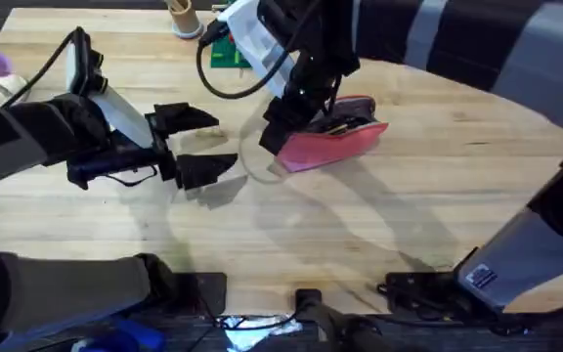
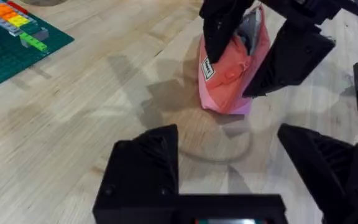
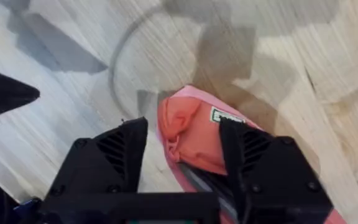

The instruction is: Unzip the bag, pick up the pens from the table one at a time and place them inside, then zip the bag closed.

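Pink cloth bag (image 1: pixel 332 143), grained wooden table (image 1: pixel 360 225)

I had the overhead looking down and forward; both wrist cameras sat close, sharing the bag (image 2: pixel 232 68) (image 3: pixel 194 134).

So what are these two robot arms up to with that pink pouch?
The right gripper is down at one end of the pink pouch, its open fingers straddling that end. The pouch lies on the wooden table, gaping at the top with something dark inside, possibly pens. The left gripper hovers open to one side, holding nothing. It looks like the pouch is about to be zipped or steadied, though that is a guess.
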Robot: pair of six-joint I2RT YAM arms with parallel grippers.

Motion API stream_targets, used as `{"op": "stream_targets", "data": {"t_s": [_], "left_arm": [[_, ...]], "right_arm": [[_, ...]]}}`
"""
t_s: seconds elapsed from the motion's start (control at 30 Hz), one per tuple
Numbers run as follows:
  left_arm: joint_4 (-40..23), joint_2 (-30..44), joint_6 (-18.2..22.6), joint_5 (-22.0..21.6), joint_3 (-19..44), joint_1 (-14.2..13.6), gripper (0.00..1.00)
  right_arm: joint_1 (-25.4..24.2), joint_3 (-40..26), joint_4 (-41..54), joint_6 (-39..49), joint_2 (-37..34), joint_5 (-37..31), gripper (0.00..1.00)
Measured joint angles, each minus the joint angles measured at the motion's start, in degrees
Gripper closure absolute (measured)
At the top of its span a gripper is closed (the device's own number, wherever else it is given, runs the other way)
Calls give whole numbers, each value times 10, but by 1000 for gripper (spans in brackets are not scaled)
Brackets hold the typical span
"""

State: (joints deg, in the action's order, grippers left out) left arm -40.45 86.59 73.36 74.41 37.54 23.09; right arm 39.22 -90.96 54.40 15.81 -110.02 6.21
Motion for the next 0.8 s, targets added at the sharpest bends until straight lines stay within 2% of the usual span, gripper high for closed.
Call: {"op": "stream_targets", "data": {"t_s": [0.13,0.43,0.67,0.8], "left_arm": [[0,0,0,0,0,0,6],[0,0,0,0,0,0,6],[0,0,0,0,0,0,6],[0,0,0,0,0,0,6]], "right_arm": [[0,0,1,0,0,-1,376],[0,0,-1,0,0,-2,625],[2,0,-2,0,0,3,771],[2,0,-3,0,0,6,820]]}}
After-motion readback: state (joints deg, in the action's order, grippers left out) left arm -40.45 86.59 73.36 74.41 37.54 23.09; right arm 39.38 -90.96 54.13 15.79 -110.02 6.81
